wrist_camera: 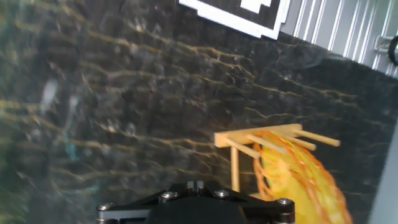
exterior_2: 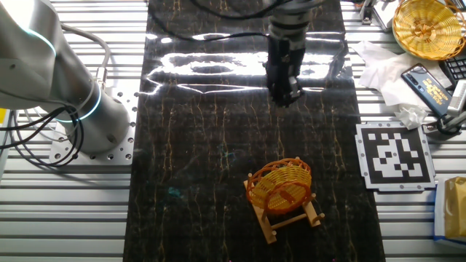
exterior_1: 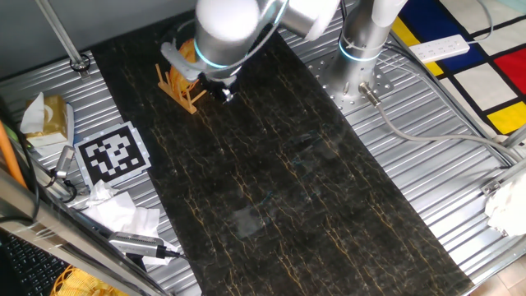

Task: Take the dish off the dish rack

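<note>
The yellow-orange wicker dish (exterior_2: 280,185) stands on edge in the small wooden dish rack (exterior_2: 291,217), near one end of the dark marble mat. In the one fixed view the arm hides part of the dish (exterior_1: 187,51), and the rack (exterior_1: 182,90) shows below it. In the hand view the dish (wrist_camera: 298,177) leans among the rack's pegs (wrist_camera: 249,142) at the lower right. My gripper (exterior_2: 285,96) hovers above the mat, apart from the rack and to its side. It also shows in both fixed views (exterior_1: 223,93) and the hand view (wrist_camera: 194,185). Its fingers are together and hold nothing.
A black-and-white marker card (exterior_2: 395,154) lies beside the mat near the rack. A round wicker basket (exterior_2: 426,25), crumpled tissue (exterior_2: 386,69) and small items sit on the slatted table. The arm base (exterior_2: 80,109) stands at the side. A power strip (exterior_1: 440,48) lies nearby.
</note>
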Controlling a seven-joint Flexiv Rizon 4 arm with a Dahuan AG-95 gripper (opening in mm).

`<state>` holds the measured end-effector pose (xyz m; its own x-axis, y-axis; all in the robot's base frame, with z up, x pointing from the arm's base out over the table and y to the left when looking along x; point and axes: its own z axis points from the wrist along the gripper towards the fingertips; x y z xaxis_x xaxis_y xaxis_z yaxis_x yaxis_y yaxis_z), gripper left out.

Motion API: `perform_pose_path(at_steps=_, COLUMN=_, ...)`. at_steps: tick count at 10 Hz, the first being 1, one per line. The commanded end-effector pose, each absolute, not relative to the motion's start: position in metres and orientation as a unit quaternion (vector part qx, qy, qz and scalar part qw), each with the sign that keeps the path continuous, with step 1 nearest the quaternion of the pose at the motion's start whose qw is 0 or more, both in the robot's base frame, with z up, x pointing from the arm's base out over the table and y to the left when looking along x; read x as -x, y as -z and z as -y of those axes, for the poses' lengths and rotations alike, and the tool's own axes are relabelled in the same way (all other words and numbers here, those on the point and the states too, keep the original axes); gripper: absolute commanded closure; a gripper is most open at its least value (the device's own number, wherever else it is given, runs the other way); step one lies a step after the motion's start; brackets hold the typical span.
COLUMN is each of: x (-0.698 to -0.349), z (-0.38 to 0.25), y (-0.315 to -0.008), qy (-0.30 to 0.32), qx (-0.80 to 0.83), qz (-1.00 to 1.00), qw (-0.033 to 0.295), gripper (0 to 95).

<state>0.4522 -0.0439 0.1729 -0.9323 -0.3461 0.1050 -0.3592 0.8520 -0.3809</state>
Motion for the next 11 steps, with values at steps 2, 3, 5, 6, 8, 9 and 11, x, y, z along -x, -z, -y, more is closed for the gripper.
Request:
perform_pose_path(at_steps=2, x=-0.442, z=0.062, y=-0.177, qy=-0.247, qx=-0.230, qz=0.941, qw=0.004, gripper=95.0)
perform_pose_path(at_steps=3, x=-0.439, z=0.065, y=-0.181, qy=-0.236, qx=-0.219, qz=0.947, qw=-0.003, gripper=95.0)
perform_pose_path(at_steps=5, x=-0.435, z=0.068, y=-0.187, qy=-0.216, qx=-0.219, qz=0.951, qw=-0.008, gripper=95.0)
perform_pose_path(at_steps=6, x=-0.436, z=0.068, y=-0.190, qy=-0.215, qx=-0.220, qz=0.952, qw=-0.009, gripper=95.0)
perform_pose_path(at_steps=8, x=-0.445, z=0.067, y=-0.206, qy=-0.219, qx=-0.218, qz=0.951, qw=0.005, gripper=95.0)
perform_pose_path(at_steps=9, x=-0.453, z=0.067, y=-0.214, qy=-0.218, qx=-0.212, qz=0.952, qw=0.018, gripper=95.0)
perform_pose_path(at_steps=11, x=-0.468, z=0.067, y=-0.227, qy=-0.223, qx=-0.202, qz=0.952, qw=0.060, gripper=95.0)
